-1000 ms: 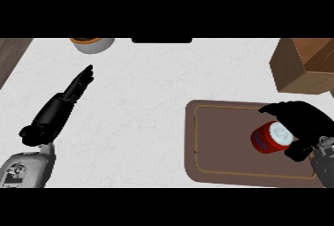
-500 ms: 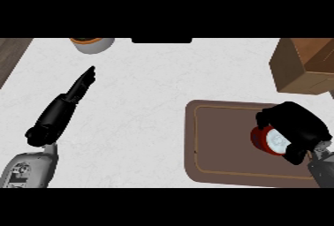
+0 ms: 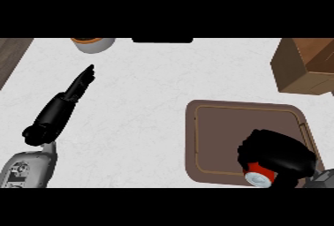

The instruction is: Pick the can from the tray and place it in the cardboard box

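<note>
1 relation decides the coming move: the cardboard box [image 3: 305, 66] lies straight up the view from the right hand [image 3: 279, 150], beyond the far right corner of the tray [image 3: 238, 119]. By my judgement the carry must therefore run away from the robot and a little rightward.

That hand is curled round the red can [image 3: 259, 176], clamped on it over the tray's near right part. Only a red strip and 1 silver end show below the fingers. The silver end faces the view's lower edge, so the can's long axis seems to run from that end up under the palm. Whether it has left the tray's floor I cannot tell.

The left hand [image 3: 73, 88] lies with straight fingers on the tabletop [image 3: 150, 88], well apart from both tray and box, so the right hand is much nearer.
</note>
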You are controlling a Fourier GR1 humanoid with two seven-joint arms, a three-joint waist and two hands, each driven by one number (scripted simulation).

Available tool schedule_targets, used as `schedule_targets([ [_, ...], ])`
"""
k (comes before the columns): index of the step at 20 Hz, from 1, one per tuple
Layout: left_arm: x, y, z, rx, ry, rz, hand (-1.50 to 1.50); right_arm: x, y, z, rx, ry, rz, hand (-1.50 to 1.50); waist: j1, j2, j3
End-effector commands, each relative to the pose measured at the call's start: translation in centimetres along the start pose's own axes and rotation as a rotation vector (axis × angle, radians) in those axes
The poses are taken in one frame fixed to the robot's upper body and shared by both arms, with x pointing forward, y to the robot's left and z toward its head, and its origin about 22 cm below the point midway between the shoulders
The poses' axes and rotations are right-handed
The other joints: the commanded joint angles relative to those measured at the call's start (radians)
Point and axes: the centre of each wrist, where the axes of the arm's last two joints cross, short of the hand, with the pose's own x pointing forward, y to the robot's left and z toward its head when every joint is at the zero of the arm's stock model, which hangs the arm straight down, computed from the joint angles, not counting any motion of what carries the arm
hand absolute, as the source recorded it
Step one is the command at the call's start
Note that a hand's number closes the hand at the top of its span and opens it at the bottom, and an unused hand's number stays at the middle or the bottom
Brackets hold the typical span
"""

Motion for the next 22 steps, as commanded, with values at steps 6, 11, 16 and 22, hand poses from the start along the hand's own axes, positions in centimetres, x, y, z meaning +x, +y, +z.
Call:
schedule_targets([
  [6, -0.7, 0.7, 1.0, 0.019, 0.021, -0.003, 0.0, -2.0, -2.9, 6.8, -0.28, -0.215, 0.156, 1.5, -0.019, -0.003, 0.0],
  [11, -0.9, 1.9, 0.6, 0.032, 0.022, -0.013, 0.0, -2.8, -6.9, 9.3, -0.459, -0.114, 0.03, 1.5, -0.016, -0.002, -0.001],
  [16, 0.1, 0.0, 0.4, -0.001, 0.004, 0.0, 0.0, -4.5, -9.0, 11.3, -0.625, 0.117, -0.185, 1.5, -0.008, -0.002, -0.002],
  [22, -0.1, 0.8, 0.2, 0.005, 0.004, 0.014, 0.0, -7.4, -15.0, 12.5, -0.721, 0.298, -0.211, 1.5, 0.004, 0.0, -0.002],
])
